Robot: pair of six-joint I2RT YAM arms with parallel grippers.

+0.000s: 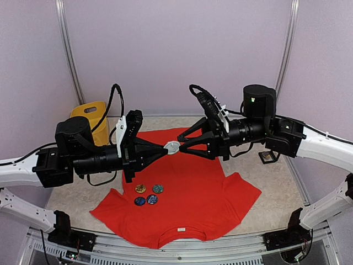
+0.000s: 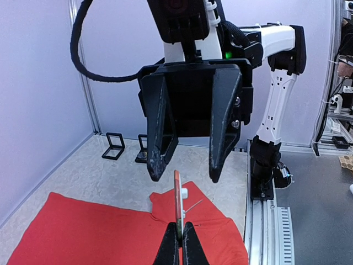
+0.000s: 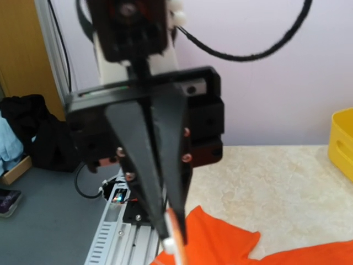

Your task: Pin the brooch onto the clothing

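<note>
I see my left claw [image 2: 180, 247] pinching the brooch [image 2: 177, 199] above the shirt [image 1: 187, 190], right claw [image 2: 185, 175] spread facing it.

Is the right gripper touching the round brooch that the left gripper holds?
Apart. The left wrist view shows the right gripper, jaws open, straddling the round brooch with gaps on both sides.

The left gripper [image 1: 163, 148] and right gripper [image 1: 180, 147] meet tip to tip in mid-air, blocking the space over the middle of the T-shirt [image 1: 198, 204]. 4 round badges [image 1: 146, 194] occupy its near-left part, while the near-right cloth lies bare. A yellow bin [image 1: 92, 114] stands far left and a small black frame [image 1: 268, 157] at the right.
</note>
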